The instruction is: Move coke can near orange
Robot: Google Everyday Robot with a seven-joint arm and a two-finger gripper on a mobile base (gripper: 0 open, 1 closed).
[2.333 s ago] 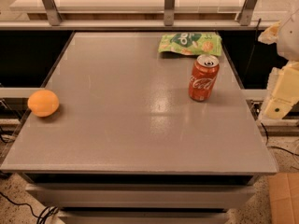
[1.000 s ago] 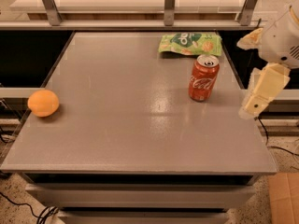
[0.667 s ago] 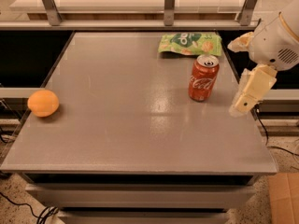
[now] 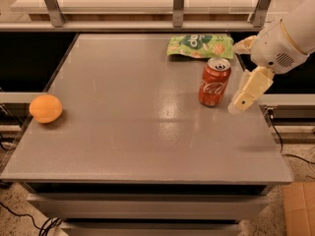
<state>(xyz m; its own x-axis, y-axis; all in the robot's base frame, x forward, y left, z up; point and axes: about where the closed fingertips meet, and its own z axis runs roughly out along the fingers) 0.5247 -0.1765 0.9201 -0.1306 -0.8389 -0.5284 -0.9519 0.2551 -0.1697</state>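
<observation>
The arm is cut off by the right frame edge. The gripper is released. It is positioned just beside the coke can, on its right, over the right edge of the table. The can is stood upright at right rear, near a green snack bag. The orange is located at the left edge, well apart, with bare tabletop between.
</observation>
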